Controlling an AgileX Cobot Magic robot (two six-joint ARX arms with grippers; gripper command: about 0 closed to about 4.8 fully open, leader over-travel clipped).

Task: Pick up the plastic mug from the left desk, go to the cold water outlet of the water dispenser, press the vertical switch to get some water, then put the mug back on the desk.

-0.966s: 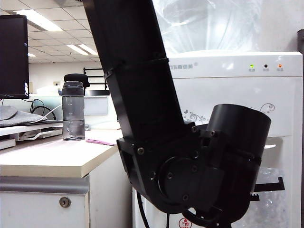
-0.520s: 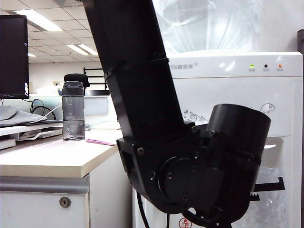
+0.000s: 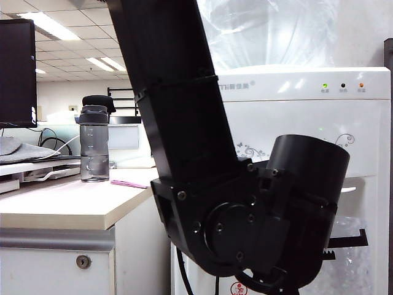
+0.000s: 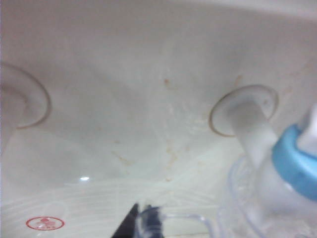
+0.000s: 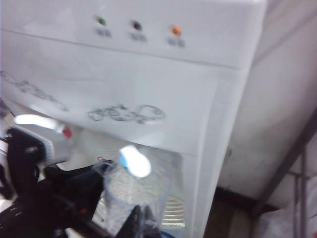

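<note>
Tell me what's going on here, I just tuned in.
The left gripper, shut on the plastic mug, holds it in the water dispenser recess, right under the cold water outlet. The right gripper sits back from the dispenser, looking on; its fingers look closed. No stream of water is visible. The left desk holds a grey bottle, among other things.

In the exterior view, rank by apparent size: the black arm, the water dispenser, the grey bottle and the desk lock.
1. Black arm, though it sits nearest the camera, which inflates it.
2. Water dispenser, partly hidden behind the arm, so first and second are unsure.
3. Grey bottle.
4. Desk lock.
</note>
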